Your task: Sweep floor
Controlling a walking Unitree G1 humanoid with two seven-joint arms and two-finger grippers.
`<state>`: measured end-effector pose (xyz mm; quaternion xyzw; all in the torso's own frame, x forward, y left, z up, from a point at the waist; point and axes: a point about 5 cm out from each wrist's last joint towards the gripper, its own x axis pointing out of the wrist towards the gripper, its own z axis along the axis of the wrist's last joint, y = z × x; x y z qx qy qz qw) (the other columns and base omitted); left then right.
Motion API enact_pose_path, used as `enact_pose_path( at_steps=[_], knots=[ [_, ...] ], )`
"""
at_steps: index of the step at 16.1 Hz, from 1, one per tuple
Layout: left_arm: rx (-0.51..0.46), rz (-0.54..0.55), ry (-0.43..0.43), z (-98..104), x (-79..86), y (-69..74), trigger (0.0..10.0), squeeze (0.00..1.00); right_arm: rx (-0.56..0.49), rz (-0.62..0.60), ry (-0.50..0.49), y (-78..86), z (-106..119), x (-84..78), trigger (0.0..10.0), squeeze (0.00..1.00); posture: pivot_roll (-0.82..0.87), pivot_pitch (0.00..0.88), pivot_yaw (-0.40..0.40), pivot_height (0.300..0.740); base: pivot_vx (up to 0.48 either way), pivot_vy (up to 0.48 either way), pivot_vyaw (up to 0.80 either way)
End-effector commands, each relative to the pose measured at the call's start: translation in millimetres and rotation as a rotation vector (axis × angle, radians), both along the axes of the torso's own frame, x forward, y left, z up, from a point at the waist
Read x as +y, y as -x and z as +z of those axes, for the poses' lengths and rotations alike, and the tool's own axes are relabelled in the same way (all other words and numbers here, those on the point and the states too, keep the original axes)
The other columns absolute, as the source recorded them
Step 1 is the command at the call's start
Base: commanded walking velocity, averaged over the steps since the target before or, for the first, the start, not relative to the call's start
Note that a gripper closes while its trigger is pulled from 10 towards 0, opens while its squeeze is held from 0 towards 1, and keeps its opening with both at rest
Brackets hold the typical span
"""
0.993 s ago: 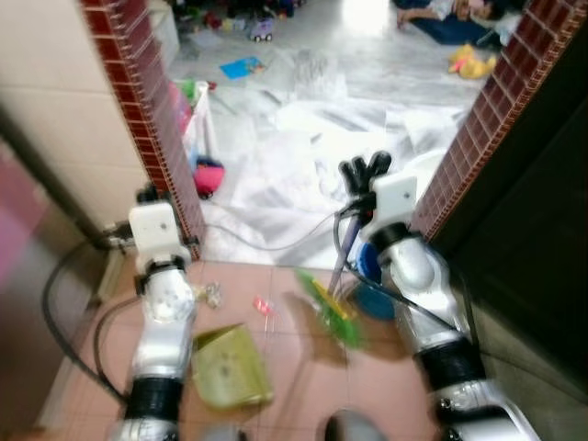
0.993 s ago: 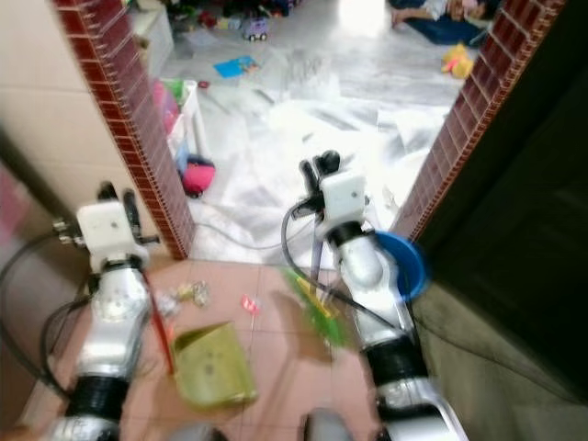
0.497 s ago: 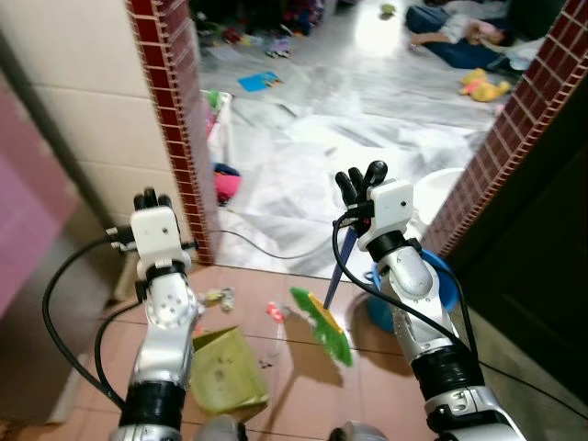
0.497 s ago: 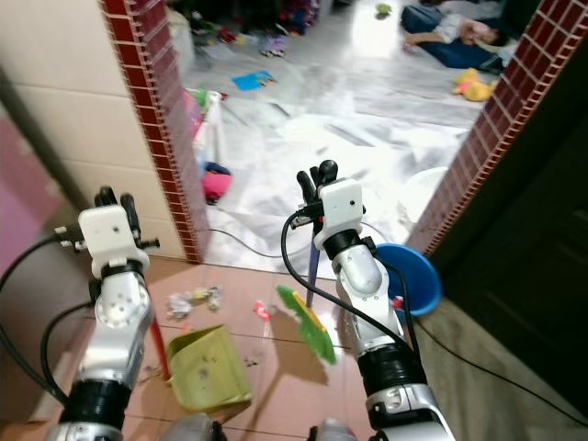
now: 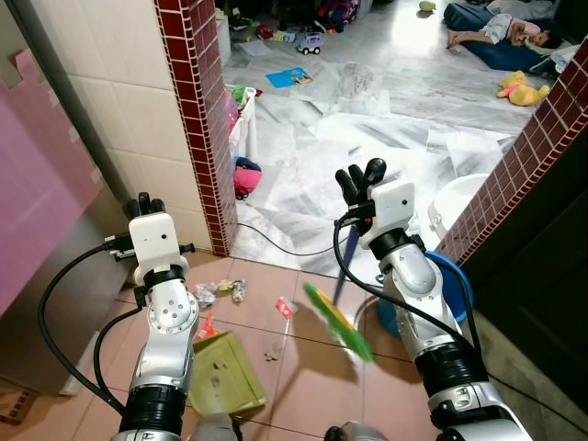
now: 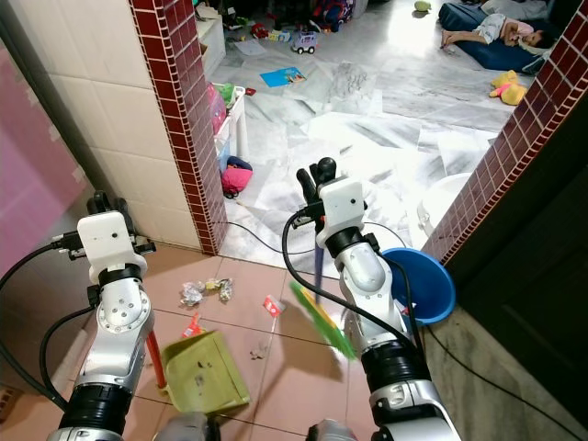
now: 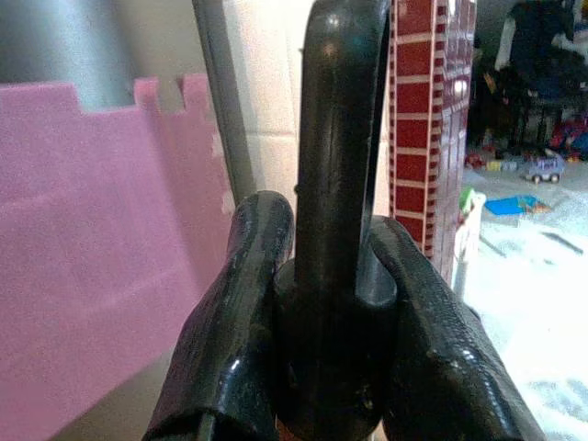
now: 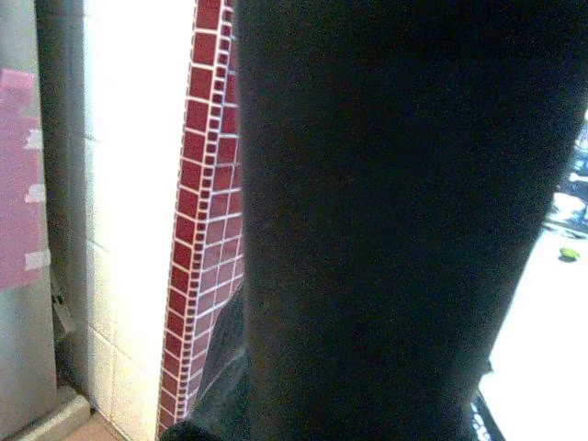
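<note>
My right gripper is shut on the top of the broom handle, which slants down to a green broom head, blurred, just above the pink tiles. My left gripper is shut on the dustpan handle. The red stem runs down to the green dustpan, which rests on the tiles by my left arm. Crumpled wrappers, a red-and-white scrap and small crumbs lie between dustpan and broom.
A red brick pillar stands at the left, another at the right, with a blue basin at its foot. A cable crosses the threshold. Beyond lie white marble flooring, toys and a person. A pink foam mat leans at left.
The camera has tilted up and steadied, so the whole scene has shifted. The broom head has swung a little to the right and is blurred. The dustpan stays by my left arm.
</note>
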<state>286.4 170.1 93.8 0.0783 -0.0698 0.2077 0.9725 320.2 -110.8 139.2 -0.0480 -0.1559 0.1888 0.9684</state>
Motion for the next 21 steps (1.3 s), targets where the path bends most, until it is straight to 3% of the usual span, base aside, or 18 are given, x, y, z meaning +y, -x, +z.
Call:
enact_pose_path(
  at_steps=[1, 5, 8, 13, 16, 18, 19, 21],
  knots=[
    [-0.028, -0.015, -0.02, 1.4, -3.6, -2.0, 10.0, 0.0, -0.108, 0.005, -0.022, -0.8, 19.8, -0.1, 10.0, 0.0, 0.04, 0.0, -0.033, 0.74, 0.0, 0.0, 0.0],
    [0.015, -0.035, -0.021, -16.5, -14.2, -6.6, 10.0, 0.0, -0.122, -0.028, -0.039, 0.6, 19.9, -3.8, 10.0, 0.0, 0.01, 0.003, -0.049, 0.74, 0.0, 0.0, 0.0],
    [0.024, -0.028, 0.044, -26.1, -24.0, -9.5, 10.0, 0.0, -0.096, -0.052, -0.041, -2.4, 12.0, -5.4, 10.0, 0.0, -0.01, 0.0, -0.062, 0.74, 0.0, 0.0, 0.0],
    [0.06, -0.07, 0.066, -36.3, -40.4, -14.8, 10.0, 0.0, -0.076, 0.021, 0.004, -9.5, 3.8, 21.4, 10.0, 0.0, 0.0, 0.0, -0.064, 0.74, 0.0, 0.0, 0.0],
    [0.057, -0.092, 0.091, -39.0, -43.2, -14.3, 10.0, 0.0, -0.02, 0.0, 0.05, -16.5, -5.8, 30.7, 10.0, 0.0, 0.01, 0.0, -0.06, 0.74, 0.0, 0.0, 0.0],
    [0.058, -0.099, 0.104, -39.6, -44.1, -14.4, 10.0, 0.0, -0.017, -0.003, 0.046, -17.4, -7.1, 34.3, 10.0, 0.0, 0.03, 0.0, -0.065, 0.74, 0.0, 0.0, 0.0],
    [0.073, -0.127, 0.167, -43.0, -46.7, -14.3, 10.0, 0.0, -0.028, -0.002, 0.022, -20.8, -3.7, 42.3, 10.0, 0.0, 0.06, 0.0, -0.063, 0.74, 0.0, 0.0, 0.0],
    [0.083, -0.127, 0.192, -46.0, -45.7, -13.0, 10.0, 0.0, -0.012, 0.034, -0.014, -18.9, -5.3, 52.6, 10.0, 0.0, 0.06, 0.0, -0.06, 0.74, 0.0, 0.0, 0.0]
  ],
)
